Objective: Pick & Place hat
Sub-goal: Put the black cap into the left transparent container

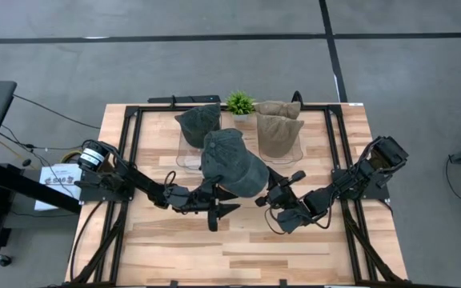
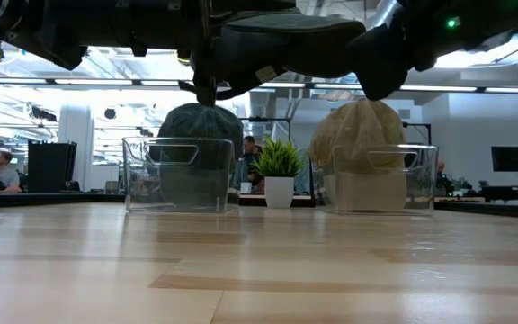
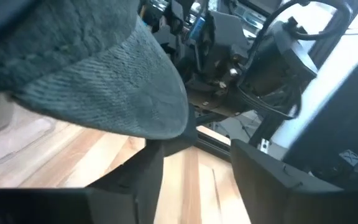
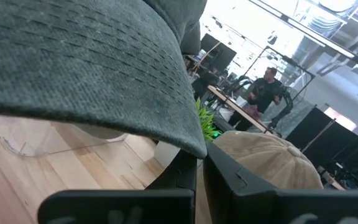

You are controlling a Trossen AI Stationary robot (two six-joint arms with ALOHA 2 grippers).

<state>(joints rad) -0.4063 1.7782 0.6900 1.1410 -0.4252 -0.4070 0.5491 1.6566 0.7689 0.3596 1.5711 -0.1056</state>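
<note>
Left gripper (image 1: 217, 210) at lower centre of the high view, fingers spread apart, holding nothing, just under the dark green hat (image 1: 232, 162). Right gripper (image 1: 272, 198) closed tight on the hat's brim, hat raised above the table (image 1: 214, 256), in front of two clear bins (image 2: 180, 174).

Wooden table with two clear bins and a small potted plant

The light wood table (image 1: 238, 248) has a black frame along its edges; near its far edge stands a small potted plant (image 1: 240, 104) in a white pot. Just left of the plant sits a clear bin (image 2: 180, 175) holding a dark green cap (image 1: 197, 122), and just right of the plant sits a second clear bin (image 2: 383, 180) holding tan caps (image 1: 278, 128).
</note>
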